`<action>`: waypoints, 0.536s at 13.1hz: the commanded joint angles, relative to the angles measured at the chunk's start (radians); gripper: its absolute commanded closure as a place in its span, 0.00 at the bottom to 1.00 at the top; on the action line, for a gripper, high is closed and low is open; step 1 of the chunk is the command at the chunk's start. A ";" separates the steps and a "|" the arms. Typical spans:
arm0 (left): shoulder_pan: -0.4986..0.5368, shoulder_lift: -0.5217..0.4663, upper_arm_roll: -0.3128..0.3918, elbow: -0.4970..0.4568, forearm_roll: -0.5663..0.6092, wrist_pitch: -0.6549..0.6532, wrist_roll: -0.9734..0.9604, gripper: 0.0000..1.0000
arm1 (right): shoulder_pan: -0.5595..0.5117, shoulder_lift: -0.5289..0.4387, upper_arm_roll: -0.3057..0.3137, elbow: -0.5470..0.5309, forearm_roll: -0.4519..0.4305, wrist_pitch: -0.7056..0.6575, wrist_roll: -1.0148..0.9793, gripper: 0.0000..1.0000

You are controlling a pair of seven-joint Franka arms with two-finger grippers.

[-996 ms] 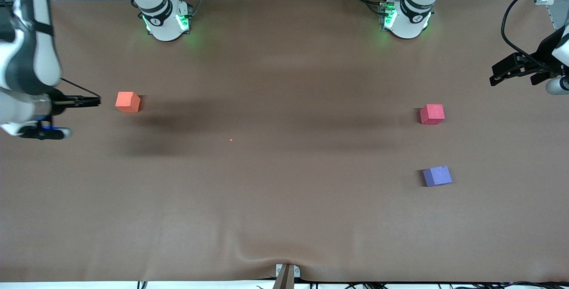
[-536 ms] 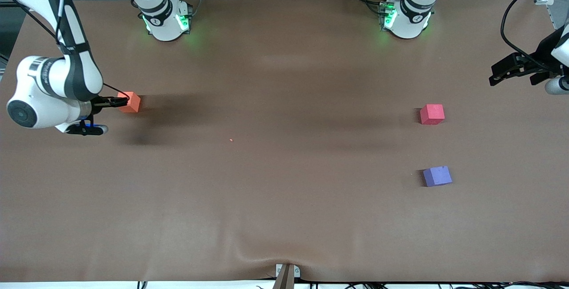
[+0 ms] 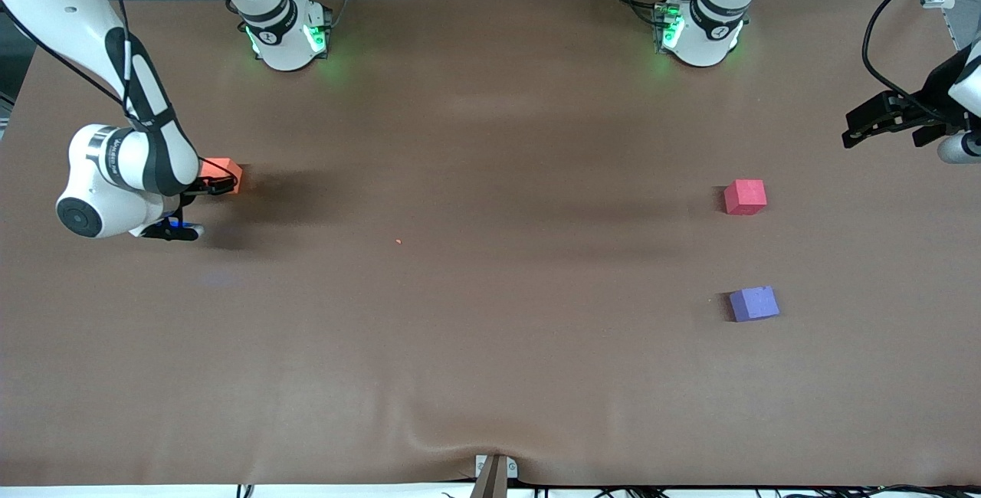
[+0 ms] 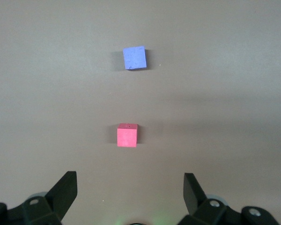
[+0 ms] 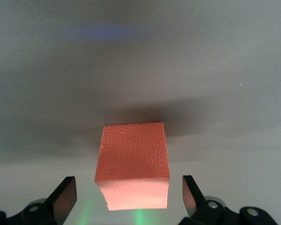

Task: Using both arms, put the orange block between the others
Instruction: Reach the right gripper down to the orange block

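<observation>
Nearest your front camera sits the purple block, on the table toward the left arm's end; the red block lies a little farther from the camera, the two well apart with bare tabletop between them. Your left gripper hangs over the table at that same end, jaws spread wide with nothing in them, and its wrist view shows both blocks out ahead of its fingertips (red closer to it, purple past that). At the right arm's end, your right gripper is down at the orange block, fingers wide open on either side of it and not touching, so the block rests on the table, well apart from the other two.
</observation>
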 commanded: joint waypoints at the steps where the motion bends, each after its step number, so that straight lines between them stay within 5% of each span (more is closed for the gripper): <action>1: 0.002 0.000 -0.005 0.004 0.003 -0.011 -0.012 0.00 | -0.030 0.025 0.013 -0.001 -0.019 0.012 -0.041 0.00; 3: 0.002 0.000 -0.007 0.004 0.003 -0.011 -0.012 0.00 | -0.033 0.033 0.013 -0.006 -0.019 -0.001 -0.041 0.03; 4: 0.002 0.001 -0.005 0.004 0.003 -0.009 -0.012 0.00 | -0.033 0.032 0.013 -0.013 -0.017 -0.007 -0.042 0.45; 5: 0.002 0.001 -0.005 0.004 0.003 -0.009 -0.012 0.00 | -0.030 0.030 0.013 -0.013 -0.017 -0.021 -0.042 0.72; 7: 0.003 0.000 -0.007 0.006 0.003 -0.009 -0.012 0.00 | -0.027 0.021 0.015 -0.009 -0.017 -0.044 -0.044 0.92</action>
